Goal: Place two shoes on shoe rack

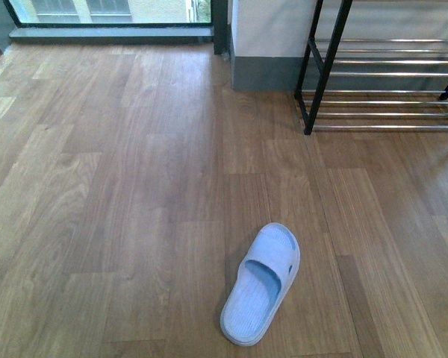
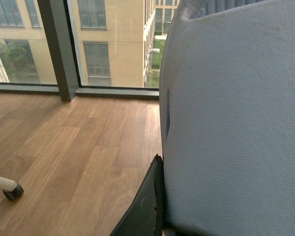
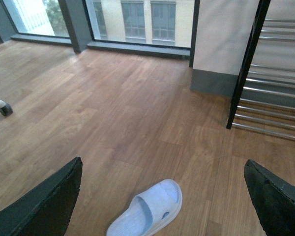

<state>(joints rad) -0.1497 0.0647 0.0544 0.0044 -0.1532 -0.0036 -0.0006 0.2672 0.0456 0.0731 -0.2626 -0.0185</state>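
Left tool grips a pale blue slide; right tool gapes near its ribbed, open-toed twin.

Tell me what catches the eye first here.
A pale blue slide lies alone on the wood floor, near the front view's bottom middle. A second slide fills the left wrist view, pressed against that arm's black finger. The black rack stands far right by the wall, its visible rods bare.
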